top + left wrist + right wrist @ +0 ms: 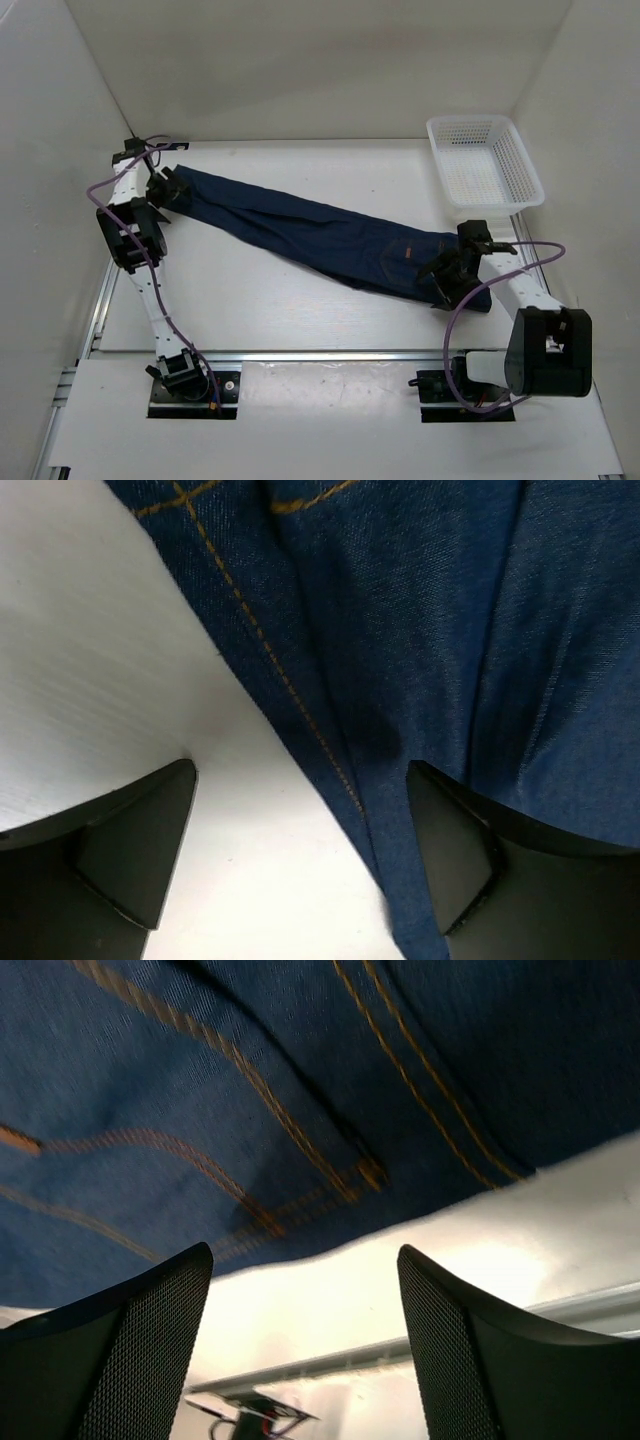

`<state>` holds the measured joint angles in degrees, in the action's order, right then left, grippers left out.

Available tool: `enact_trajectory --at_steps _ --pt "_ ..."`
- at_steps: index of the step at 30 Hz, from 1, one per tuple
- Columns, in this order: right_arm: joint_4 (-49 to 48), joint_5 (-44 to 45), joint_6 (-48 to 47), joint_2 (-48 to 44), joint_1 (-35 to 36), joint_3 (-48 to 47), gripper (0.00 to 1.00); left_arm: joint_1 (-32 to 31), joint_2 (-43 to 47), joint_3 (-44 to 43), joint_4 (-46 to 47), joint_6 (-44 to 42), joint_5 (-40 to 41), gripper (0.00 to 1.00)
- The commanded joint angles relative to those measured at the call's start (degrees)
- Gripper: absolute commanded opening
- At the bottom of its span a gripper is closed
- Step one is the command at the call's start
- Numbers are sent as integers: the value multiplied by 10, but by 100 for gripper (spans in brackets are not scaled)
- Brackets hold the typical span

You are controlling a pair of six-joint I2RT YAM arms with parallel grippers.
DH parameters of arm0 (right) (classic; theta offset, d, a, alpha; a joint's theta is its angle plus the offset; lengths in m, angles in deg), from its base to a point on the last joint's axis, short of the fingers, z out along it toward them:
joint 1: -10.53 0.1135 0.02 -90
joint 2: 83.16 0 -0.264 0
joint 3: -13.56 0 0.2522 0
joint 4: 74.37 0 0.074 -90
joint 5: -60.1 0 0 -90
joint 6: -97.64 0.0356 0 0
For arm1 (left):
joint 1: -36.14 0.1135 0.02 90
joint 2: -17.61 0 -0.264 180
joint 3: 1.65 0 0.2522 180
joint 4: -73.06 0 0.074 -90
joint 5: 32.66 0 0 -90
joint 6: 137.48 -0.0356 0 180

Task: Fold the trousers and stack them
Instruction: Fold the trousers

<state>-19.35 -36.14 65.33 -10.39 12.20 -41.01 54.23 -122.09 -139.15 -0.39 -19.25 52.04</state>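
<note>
We are starting the first fold: dark navy-blue denim trousers (330, 240) lie diagonally across the white table (250, 310). Our left tool (165, 188) at the hems and right tool (450, 275) at the waist gape empty; both must pinch cloth next.

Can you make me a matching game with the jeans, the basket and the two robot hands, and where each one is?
Things:
1. trousers
2. basket
3. left gripper
4. right gripper

Places:
A. far right corner of the table
B. at the waist end, near right
C. lying slantwise across the table
D. at the leg end, far left

Pairs: 1-C, 2-A, 3-D, 4-B
</note>
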Motion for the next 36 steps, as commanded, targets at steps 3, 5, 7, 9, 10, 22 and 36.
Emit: enact_trajectory --at_steps 3,5,7,9,10,22,36 --pt "-70 26 23 48 -6 -6 73 0 -25 -39 -4 10 -19 82" --pt "-70 53 16 75 -6 -38 68 -6 -33 -47 -4 16 -14 69" --pt "-70 96 8 119 3 -60 58 -6 -33 -48 -4 21 -14 35" --pt "-70 108 -3 160 8 -86 47 -6 -38 -53 -4 27 -9 14" --pt "-70 116 -8 171 8 -93 35 -6 -38 -53 -4 27 -9 10" --pt "34 166 -93 120 -14 -177 1 30 80 29 8 44 30 10" --pt "202 170 3 -131 -33 -65 10 47 272 354 28 39 131 10"
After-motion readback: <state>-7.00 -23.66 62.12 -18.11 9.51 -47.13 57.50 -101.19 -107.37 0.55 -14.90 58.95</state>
